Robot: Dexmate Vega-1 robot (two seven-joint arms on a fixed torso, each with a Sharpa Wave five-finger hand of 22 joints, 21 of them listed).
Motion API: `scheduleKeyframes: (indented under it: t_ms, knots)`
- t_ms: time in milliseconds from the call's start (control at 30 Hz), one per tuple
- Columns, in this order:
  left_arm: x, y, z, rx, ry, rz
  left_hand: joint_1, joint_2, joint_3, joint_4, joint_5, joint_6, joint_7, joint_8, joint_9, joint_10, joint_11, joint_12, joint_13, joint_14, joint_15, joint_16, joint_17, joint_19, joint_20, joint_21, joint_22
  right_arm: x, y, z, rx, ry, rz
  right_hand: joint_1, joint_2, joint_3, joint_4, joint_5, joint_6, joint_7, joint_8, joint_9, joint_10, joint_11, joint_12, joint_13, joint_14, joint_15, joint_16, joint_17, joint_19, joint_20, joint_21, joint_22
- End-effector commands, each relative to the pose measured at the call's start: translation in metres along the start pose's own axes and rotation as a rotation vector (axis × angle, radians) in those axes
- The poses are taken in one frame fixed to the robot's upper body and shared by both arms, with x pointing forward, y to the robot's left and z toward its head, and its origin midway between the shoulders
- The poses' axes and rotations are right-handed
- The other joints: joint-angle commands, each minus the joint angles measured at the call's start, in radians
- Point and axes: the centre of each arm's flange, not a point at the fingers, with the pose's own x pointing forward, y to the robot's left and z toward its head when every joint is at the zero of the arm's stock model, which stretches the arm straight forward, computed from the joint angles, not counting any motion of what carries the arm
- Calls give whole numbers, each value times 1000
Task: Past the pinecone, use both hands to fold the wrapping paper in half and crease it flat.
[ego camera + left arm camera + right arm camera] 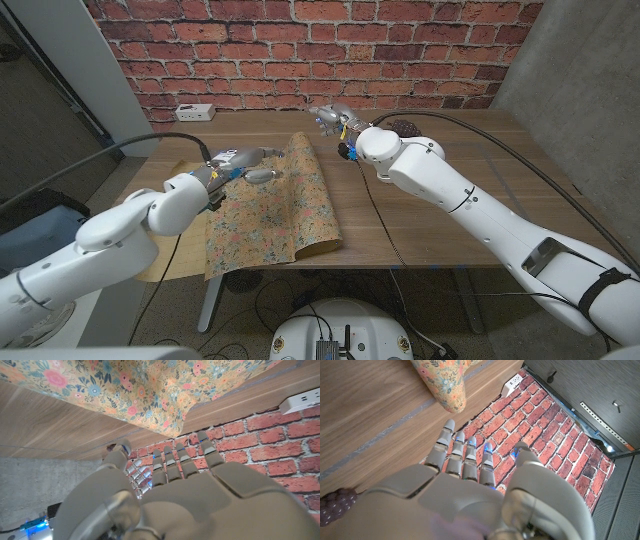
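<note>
The floral wrapping paper [270, 215] lies lengthwise on the wooden table [450, 220], its right side raised in a soft ridge toward the far end [300, 150]. A plain tan strip [175, 240] shows along its left side. My left hand [248, 162] hovers over the paper's far left part, fingers stretched out and holding nothing; the paper [150, 390] lies beyond its fingers [172, 460]. My right hand [330, 117] is just past the paper's far right corner, fingers apart and empty. The paper's rolled edge [445, 390] lies ahead of it. The dark pinecone [405, 125] sits behind my right forearm.
A white power strip [195, 110] lies at the table's back left, against the brick wall [300, 50]. Bare wood spreads right of the paper. Cables run along both arms.
</note>
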Motion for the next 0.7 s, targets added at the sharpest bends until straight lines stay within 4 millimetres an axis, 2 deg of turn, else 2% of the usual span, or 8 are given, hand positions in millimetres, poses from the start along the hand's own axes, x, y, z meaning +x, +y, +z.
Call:
scheduleKeyframes:
  t_ms: [33,233,400,700]
  knots:
    - [-25,-16,-3,-129,341,151,-3,2,-15,-2,-6,-19,-1,2,-1,0,7,8,-1,15,3,13,1,28,3,10,4,-2,-14,-14,-36,-5,16,8,-4,6,1,2,14,2,1,3,12,0,5,3,6,-1,9,4,4,1,7,3]
    - [-32,-25,6,-230,443,181,-1,-3,-24,-5,-6,-39,5,0,-1,-4,10,9,-2,21,4,14,0,51,4,16,3,0,-24,-21,-47,-9,37,9,-5,7,2,2,18,4,1,3,15,1,5,3,10,-3,12,5,5,2,8,3]
    - [-40,-33,14,-303,529,198,6,-13,-38,-10,-7,-75,18,-2,-2,-23,24,7,-3,22,24,12,-1,79,8,21,2,4,-32,-25,-51,-13,60,9,-6,7,3,2,20,4,0,3,17,1,5,4,12,-4,14,6,6,3,8,3]
    - [-45,-47,22,-387,607,183,16,-25,-51,-14,-6,-102,34,1,-3,-49,38,4,-4,7,39,5,-1,73,7,11,0,14,-39,-32,-53,-20,107,9,-6,9,5,1,27,5,0,4,22,2,7,4,18,-4,18,7,9,2,9,3]
